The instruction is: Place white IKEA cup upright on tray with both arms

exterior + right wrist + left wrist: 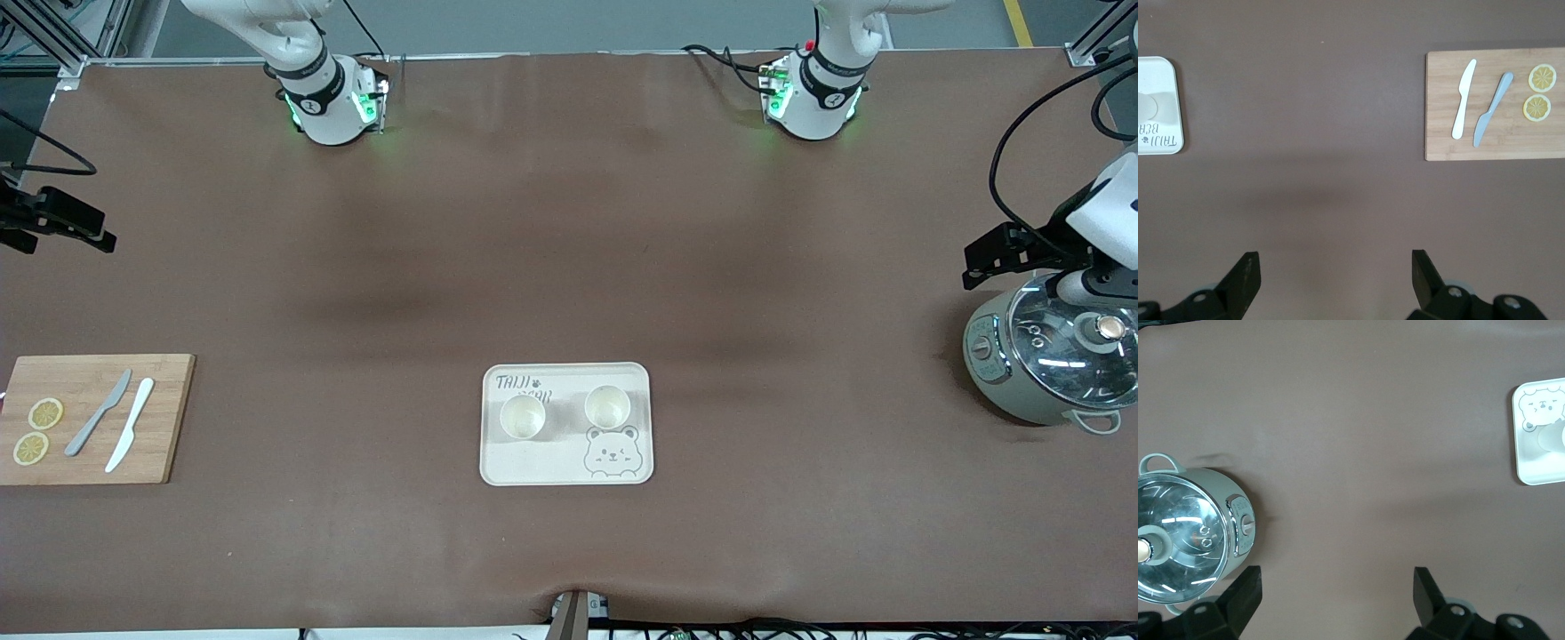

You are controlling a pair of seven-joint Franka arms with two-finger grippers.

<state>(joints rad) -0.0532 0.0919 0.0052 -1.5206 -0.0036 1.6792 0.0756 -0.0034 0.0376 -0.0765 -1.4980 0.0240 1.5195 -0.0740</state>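
The cream-white tray (566, 462) with the bear face lies on the table's middle, near the front camera. Two white cups stand upright on it, one (522, 416) toward the right arm's end and one (607, 406) toward the left arm's end. My left gripper (978, 267) is open and empty, up in the air beside the cooking pot, far from the tray. My right gripper (98, 236) is open and empty over the table's right arm end. The left wrist view shows its gripper (1336, 597) open over bare table and the tray's edge (1531, 470). The right wrist view shows its gripper (1335, 277) open and the tray's corner (1168, 143).
A pale green pot with a glass lid (1053, 360) stands at the left arm's end; it also shows in the left wrist view (1188, 533). A wooden cutting board (164, 418) at the right arm's end holds two knives and two lemon slices; it also shows in the right wrist view (1438, 140).
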